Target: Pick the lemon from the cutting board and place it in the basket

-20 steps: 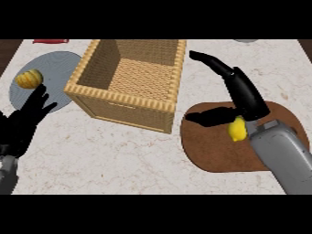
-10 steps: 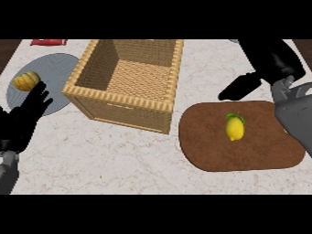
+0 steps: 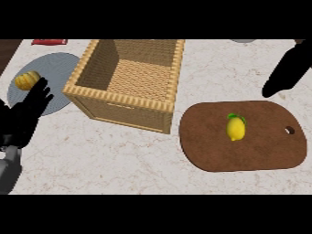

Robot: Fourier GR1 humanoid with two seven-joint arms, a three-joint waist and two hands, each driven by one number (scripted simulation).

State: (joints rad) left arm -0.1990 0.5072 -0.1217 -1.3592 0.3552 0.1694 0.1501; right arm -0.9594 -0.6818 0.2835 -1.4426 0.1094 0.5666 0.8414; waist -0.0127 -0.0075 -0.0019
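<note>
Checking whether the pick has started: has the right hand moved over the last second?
Yes. The right hand has pulled away from the lemon, up and rightward past the cutting board.

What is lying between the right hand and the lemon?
In the head view, nothing: only bare counter and bare cutting board lie between the right hand, up at the right, and the lemon.

One head view looks steeply down, close over the counter (image 3: 118,160), basket (image 3: 128,82) and cutting board (image 3: 253,151)
</note>
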